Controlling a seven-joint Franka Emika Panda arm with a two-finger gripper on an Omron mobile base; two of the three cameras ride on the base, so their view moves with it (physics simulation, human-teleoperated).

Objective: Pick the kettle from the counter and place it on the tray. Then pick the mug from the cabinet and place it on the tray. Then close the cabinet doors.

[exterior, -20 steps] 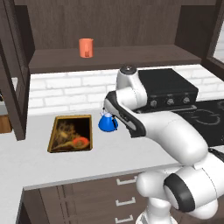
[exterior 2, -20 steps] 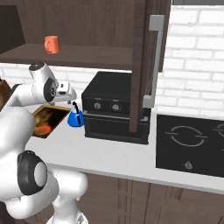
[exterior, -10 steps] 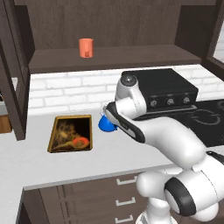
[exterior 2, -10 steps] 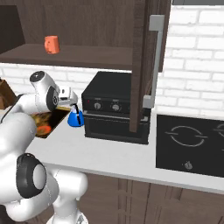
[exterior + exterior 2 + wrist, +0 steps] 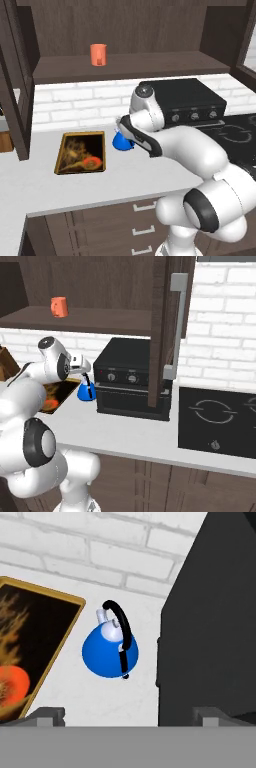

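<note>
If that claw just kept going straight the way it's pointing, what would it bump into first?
Most likely the blue kettle: it sits centred ahead of the open gripper, on the counter between the tray and the black oven. Depth is hard to judge.

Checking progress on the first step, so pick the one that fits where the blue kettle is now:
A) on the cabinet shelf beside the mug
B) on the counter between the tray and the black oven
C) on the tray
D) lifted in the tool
B: the kettle stands on the counter, apart from the tray and the oven, with the open tool not yet around it.
</note>
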